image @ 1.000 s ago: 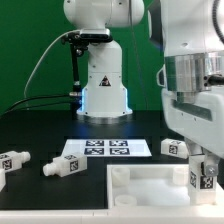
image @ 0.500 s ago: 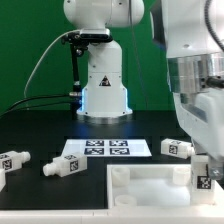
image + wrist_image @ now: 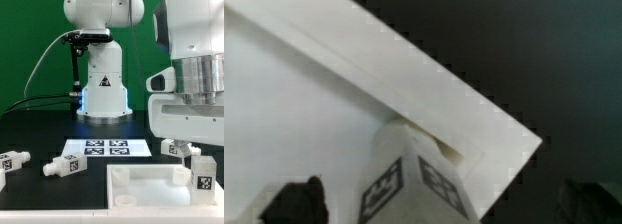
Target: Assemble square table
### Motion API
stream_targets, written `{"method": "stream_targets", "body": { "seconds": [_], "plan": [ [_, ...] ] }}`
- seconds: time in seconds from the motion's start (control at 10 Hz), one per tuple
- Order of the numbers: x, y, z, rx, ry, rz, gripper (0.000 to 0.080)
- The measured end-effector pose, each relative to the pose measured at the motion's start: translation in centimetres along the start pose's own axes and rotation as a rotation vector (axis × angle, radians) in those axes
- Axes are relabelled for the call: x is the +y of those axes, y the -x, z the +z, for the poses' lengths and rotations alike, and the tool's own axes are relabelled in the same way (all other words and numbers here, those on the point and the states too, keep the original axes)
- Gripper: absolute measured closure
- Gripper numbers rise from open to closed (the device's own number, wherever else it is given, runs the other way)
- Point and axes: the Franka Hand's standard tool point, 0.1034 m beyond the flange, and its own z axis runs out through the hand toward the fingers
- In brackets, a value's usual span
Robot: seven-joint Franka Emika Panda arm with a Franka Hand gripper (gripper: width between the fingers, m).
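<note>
The square table's white slab (image 3: 140, 186) lies at the front right, and its corner fills the wrist view (image 3: 331, 110). One white tagged leg (image 3: 201, 181) stands upright at the slab's near right corner and also shows in the wrist view (image 3: 416, 185). My gripper (image 3: 200, 160) hangs straight over that leg. In the wrist view the gripper (image 3: 438, 205) straddles the leg with a gap on each side, so it is open. Another leg (image 3: 177, 149) lies just behind the slab. Two more legs (image 3: 10, 162) (image 3: 65, 166) lie at the exterior view's left.
The marker board (image 3: 105, 148) lies flat in the middle of the black table. The robot's white base (image 3: 103, 85) stands behind it, with a cable running down its left side. A green wall backs the scene.
The hand has turned about its vertical axis over the leg, so its broad side now faces the camera. The leg has stayed upright at the slab's corner.
</note>
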Motion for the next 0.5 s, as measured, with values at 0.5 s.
{"method": "stream_targets", "body": {
  "seconds": [0.5],
  "plan": [
    [-0.02,-0.82,-0.42,0.028,0.045,-0.46,0.0408]
  ]
}}
